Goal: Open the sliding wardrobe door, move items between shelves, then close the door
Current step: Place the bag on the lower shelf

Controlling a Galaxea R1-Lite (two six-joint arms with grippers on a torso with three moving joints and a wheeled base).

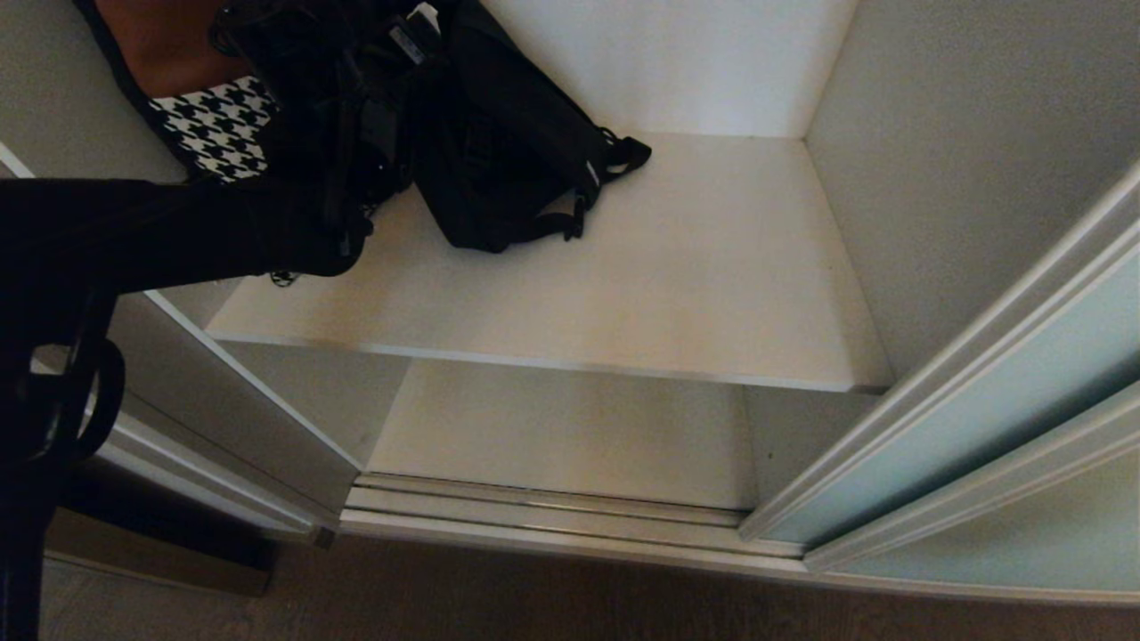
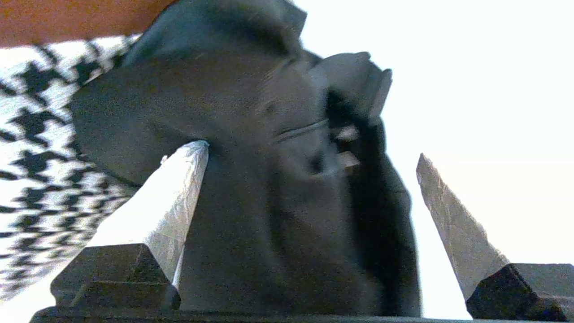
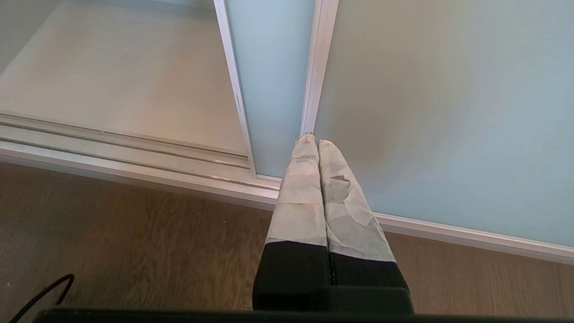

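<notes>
— Where is the left gripper (image 2: 309, 179)?
— Its arm reaches in over the upper shelf (image 1: 712, 294), fingers spread wide apart.
— And the right gripper (image 3: 317, 146)?
— Low, below that shelf, fingers pressed together.

Floppy black bag (image 1: 508, 151) lies slumped at the back-left of the off-white shelf (image 1: 695, 294).

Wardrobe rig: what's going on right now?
The sliding wardrobe door is slid open. The left arm reaches in over the upper shelf, its left tool open with the fingers either side of the black bag, not closed on it. The bag lies on that shelf beside a houndstooth item. The lower shelf has nothing on the part in view. The right tool is shut and parked low by the door glass, above the wood floor.
</notes>
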